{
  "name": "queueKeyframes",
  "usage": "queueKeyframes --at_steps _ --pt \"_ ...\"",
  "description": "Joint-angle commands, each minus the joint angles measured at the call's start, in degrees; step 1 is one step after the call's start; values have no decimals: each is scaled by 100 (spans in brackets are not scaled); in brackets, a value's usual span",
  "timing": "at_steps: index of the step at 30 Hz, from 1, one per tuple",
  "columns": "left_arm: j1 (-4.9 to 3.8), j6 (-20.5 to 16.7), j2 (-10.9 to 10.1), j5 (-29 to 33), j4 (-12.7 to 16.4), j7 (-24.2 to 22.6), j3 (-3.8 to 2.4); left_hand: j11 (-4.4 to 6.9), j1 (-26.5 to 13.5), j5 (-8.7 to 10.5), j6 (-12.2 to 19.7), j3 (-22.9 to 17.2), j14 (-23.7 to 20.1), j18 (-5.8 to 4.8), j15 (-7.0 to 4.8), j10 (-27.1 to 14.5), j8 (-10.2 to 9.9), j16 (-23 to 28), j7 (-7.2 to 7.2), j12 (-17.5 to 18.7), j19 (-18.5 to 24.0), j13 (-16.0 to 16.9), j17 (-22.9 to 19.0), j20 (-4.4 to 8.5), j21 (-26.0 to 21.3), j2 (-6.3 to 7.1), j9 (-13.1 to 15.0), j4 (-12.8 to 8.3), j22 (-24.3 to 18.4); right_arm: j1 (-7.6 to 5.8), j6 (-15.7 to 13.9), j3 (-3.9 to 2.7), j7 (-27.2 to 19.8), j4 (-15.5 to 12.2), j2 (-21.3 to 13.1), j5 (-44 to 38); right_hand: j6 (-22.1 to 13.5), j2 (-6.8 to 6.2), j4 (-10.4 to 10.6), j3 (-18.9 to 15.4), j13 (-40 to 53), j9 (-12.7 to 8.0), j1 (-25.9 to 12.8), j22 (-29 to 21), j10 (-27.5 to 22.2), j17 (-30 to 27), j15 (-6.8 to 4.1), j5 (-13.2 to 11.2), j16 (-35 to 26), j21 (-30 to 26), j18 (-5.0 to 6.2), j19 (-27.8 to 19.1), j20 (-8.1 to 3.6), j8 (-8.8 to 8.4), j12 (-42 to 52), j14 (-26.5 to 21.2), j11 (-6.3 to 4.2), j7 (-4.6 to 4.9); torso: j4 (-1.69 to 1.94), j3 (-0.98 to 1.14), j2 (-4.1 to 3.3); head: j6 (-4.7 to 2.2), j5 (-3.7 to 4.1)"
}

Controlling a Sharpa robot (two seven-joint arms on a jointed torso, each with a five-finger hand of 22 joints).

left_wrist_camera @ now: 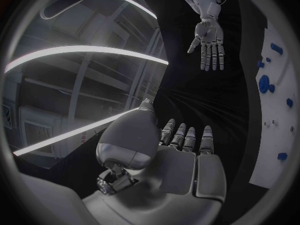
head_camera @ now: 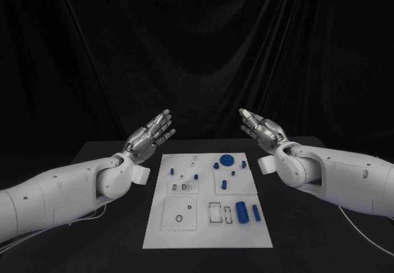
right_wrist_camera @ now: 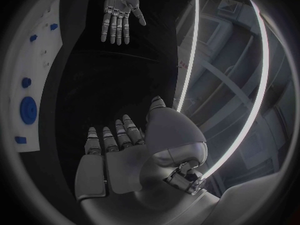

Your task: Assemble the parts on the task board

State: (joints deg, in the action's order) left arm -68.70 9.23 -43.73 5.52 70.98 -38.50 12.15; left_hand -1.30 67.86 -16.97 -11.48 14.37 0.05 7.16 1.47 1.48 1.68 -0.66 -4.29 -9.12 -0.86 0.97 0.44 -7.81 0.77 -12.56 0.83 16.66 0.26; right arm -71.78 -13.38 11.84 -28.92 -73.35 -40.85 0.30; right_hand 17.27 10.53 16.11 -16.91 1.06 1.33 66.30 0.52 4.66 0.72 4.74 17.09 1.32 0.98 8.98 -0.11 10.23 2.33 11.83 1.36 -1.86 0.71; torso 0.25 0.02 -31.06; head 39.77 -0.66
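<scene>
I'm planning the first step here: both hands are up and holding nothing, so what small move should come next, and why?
Probably lower the right hand toward the large blue cylinder at the board's near right. Both it and the left hand hang open above the table, touching nothing, and the blue parts lie loose on the board.

The head view looks down from above and behind the board (head_camera: pixel 207 205), taking in its whole plate. The left wrist view sits close behind the left hand (left_wrist_camera: pixel 169 160), facing across the board (left_wrist_camera: pixel 278 110) toward the right hand (left_wrist_camera: pixel 209 40). The right wrist view mirrors it, close behind the right hand (right_wrist_camera: pixel 137 155). All three share the board (right_wrist_camera: pixel 34 85).
</scene>
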Motion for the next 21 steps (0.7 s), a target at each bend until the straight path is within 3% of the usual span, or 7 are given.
queueKeyframes --at_steps 1,8,13,15,19,20,21 --pt "-17 30 -91 -594 73 -473 -6 -84 53 -49 -57 158 60 295 64 19 119 -27 6 -114 -2 66 7 -44 2 7 98 -1 26 -53 98 -6 -13 -12 -70 -1610 153 -87 -28 35 90 91 326 -52 83 -21 97 236 -27 -98 53 11 81 146 165 -27 157 89 -2 2 -16 123 34" --pt "-116 -43 -435 -700 343 -525 -6 -125 120 -102 -135 147 75 303 89 37 147 -43 92 -183 -5 71 14 -86 4 2 107 -4 26 -244 -396 -6 -36 -90 -198 -3155 516 -303 -378 166 153 116 1112 117 702 130 319 716 318 170 150 411 537 221 646 546 489 329 9 7 -26 358 50" --pt "-188 -59 -701 -720 562 -525 -6 -153 180 -185 -178 131 77 307 115 38 163 -44 158 -207 -5 70 13 -126 3 -3 110 -11 24 -528 -704 -6 197 -61 -189 -4636 1044 -440 -553 247 216 145 1562 534 1605 420 580 712 914 1088 91 2622 643 279 1188 2340 758 452 -1 29 -82 485 -36" --pt "-209 -56 -790 -723 639 -499 -6 -164 195 -207 -181 125 78 308 125 36 164 -45 170 -209 -4 70 13 -138 2 -6 110 -13 24 -667 -743 -6 412 -59 -160 -5326 1203 -605 -511 586 249 158 1690 522 2193 569 658 215 1086 1253 80 3967 639 239 1292 3744 962 389 6 33 -128 499 -46" --pt "-235 -10 -884 -727 729 -427 -5 -175 236 -268 -192 110 79 310 143 30 168 -46 189 -211 -4 68 13 -167 3 -13 110 -18 23 -921 -371 -6 967 -22 -34 -6501 1736 -704 -675 839 273 206 1919 653 2829 785 418 145 1406 1662 147 5303 458 335 1310 5064 994 359 11 30 -274 389 -23" --pt "-239 6 -898 -727 748 -408 -5 -175 236 -268 -192 110 79 310 143 30 168 -46 189 -211 -4 68 13 -167 3 -13 110 -18 23 -979 -197 -6 1128 -4 19 -6814 1869 -739 -845 950 273 212 2137 751 3097 930 107 -28 1670 1907 200 5900 202 349 1304 5826 968 351 13 28 -305 367 -13" --pt "-242 16 -904 -727 757 -397 -5 -172 240 -273 -194 108 76 310 145 27 168 -42 191 -205 -6 67 11 -172 4 -16 110 -18 24 -1010 -87 -6 1219 8 54 -7005 1883 -724 -850 982 264 210 2139 756 3141 945 66 -55 1651 1926 170 6007 138 341 1265 5923 960 348 17 27 -326 357 -2"
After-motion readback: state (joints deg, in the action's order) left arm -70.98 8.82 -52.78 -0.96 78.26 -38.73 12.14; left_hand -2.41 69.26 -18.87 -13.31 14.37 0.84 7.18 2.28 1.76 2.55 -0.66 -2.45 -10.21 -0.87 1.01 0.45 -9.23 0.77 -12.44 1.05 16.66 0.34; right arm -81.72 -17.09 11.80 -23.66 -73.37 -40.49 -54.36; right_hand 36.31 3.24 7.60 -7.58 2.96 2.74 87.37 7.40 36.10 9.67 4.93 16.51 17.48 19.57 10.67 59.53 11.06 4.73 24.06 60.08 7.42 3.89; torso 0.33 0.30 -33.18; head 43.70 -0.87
